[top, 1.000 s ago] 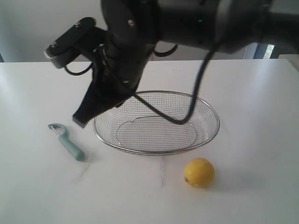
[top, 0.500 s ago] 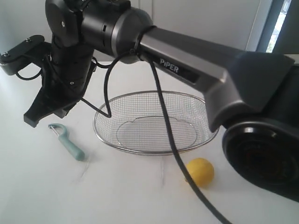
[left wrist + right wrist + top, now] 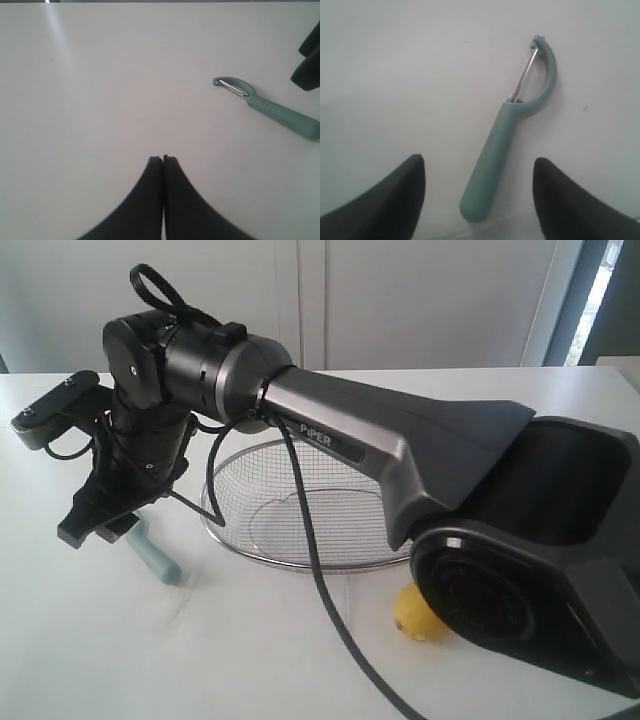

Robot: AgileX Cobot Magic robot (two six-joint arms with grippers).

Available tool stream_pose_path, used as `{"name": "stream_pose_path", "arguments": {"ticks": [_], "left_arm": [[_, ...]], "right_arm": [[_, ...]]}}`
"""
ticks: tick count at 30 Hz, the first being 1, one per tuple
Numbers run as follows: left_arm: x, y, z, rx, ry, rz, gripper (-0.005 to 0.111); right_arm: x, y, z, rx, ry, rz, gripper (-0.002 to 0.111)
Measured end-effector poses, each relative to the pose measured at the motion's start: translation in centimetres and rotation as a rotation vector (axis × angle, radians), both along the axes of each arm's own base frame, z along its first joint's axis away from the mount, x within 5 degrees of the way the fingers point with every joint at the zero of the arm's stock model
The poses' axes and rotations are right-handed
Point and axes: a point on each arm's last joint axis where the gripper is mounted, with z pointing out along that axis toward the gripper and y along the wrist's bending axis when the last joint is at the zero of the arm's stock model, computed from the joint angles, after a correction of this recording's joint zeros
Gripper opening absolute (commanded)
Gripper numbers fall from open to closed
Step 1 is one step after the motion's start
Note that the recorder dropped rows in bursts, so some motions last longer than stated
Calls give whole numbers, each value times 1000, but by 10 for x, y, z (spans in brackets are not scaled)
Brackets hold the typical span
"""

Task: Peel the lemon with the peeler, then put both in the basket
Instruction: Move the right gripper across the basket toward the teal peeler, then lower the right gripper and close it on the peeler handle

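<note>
While the right arm (image 3: 345, 425) is stretched across the basket (image 3: 300, 562), half hiding the lemon (image 3: 410, 618), the teal, hook-headed peeler (image 3: 502, 145) is seen lying left of it under the right gripper (image 3: 479, 162), jaws apart; the left gripper (image 3: 163, 160) is held closed.

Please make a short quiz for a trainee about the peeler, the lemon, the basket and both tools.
1. True or false: the peeler lies on the table, not held.
2. Compared with the basket, the lemon is: A inside; B outside, on the table; C on the rim.
3. Fill in: the left tool is ___; the right tool is ___.
Key: 1 true; 2 B; 3 shut, open.
</note>
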Motion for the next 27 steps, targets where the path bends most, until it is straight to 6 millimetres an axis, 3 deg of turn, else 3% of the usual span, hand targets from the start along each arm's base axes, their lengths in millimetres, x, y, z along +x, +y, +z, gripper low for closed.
{"name": "stream_pose_path", "arguments": {"ticks": [15,27], "left_arm": [[0,0,0,0,0,0,0],[0,0,0,0,0,0,0]], "right_arm": [[6,7,-38,-22,16,-6,62],[13,5,-66,-85,22,-111,62]]}}
